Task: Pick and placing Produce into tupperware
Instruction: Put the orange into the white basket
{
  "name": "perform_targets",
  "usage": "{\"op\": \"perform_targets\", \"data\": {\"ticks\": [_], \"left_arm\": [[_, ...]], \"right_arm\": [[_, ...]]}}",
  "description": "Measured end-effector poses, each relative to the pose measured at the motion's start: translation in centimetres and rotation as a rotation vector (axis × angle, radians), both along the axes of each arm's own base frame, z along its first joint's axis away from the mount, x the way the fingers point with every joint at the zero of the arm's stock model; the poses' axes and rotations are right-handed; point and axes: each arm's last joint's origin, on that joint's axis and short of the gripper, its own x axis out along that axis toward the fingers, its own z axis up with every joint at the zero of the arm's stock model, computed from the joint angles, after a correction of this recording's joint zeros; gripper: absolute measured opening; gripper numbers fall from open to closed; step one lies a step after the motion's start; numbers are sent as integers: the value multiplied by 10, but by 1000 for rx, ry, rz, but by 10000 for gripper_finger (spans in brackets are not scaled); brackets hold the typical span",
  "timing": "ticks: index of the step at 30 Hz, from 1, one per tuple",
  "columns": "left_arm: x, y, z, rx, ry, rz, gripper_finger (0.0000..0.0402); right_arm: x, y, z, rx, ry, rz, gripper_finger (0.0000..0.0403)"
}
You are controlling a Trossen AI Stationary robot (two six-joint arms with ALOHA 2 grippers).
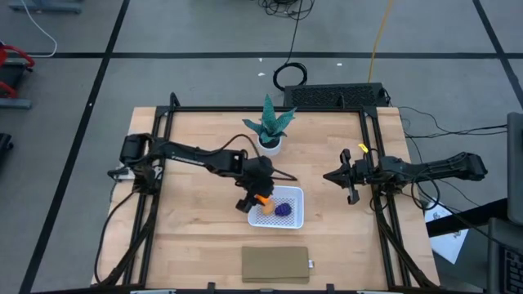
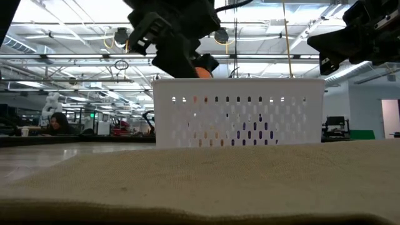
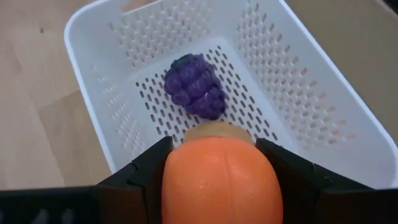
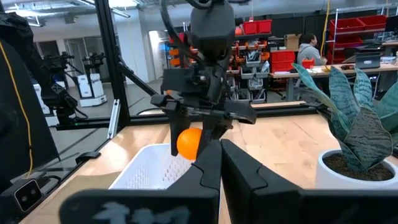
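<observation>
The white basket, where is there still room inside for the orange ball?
In the white basket, the grapes sit mid-floor and a tan piece lies just below the orange ball held by the left gripper. Bare floor remains along the walls either side of the grapes.

Overhead, table-level, two wrist-mounted views

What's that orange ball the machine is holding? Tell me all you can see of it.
The orange ball is a smooth, rounded toy piece with a faint seam down its middle. The left gripper clamps it between its two dark fingers, lifted just over the white tupperware's left edge, above the tan piece.
</observation>
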Motion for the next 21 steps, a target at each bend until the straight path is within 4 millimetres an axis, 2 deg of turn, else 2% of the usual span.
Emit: {"op": "perform_targets", "data": {"ticks": [5,8,12,16,21], "left_arm": [[14,0,16,42,31,-63,211],[23,0,18,67,47,-104,211],[34,0,10,124,57,-181,211],[34,-1,3,254,61,-283,211],[34,-5,6,367,56,-352,211]], "right_arm": [[0,0,0,0,3,0,0],[0,0,0,0,3,0,0],[0,0,-1,0,8,0,0],[0,0,-1,4,10,0,0],[0,0,-2,18,20,1,0]]}}
